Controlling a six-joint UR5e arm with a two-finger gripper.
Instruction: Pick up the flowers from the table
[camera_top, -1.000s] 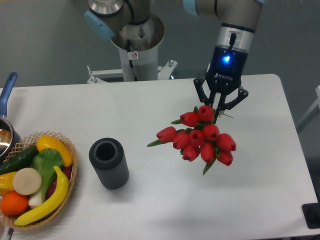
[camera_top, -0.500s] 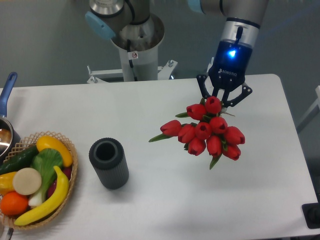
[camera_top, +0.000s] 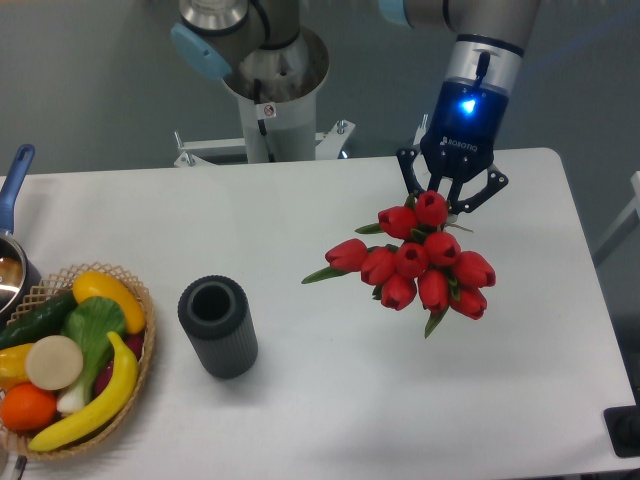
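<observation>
The flowers (camera_top: 420, 262) are a bunch of red tulips with green leaves, hanging in the air over the right half of the white table (camera_top: 320, 400). My gripper (camera_top: 450, 203) is right above and behind the blooms, shut on the stems, which the blooms mostly hide. The bunch looks lifted clear of the tabletop, blooms pointing toward the camera.
A dark grey ribbed cylinder cup (camera_top: 217, 325) stands upright left of centre. A wicker basket (camera_top: 141, 352) with a banana, vegetables and an orange sits at the front left corner. A pot with a blue handle (camera_top: 15, 180) is at the left edge.
The gripper has carried the flowers a little to the right and slightly up over the last second; the move has slowed to almost nothing.
</observation>
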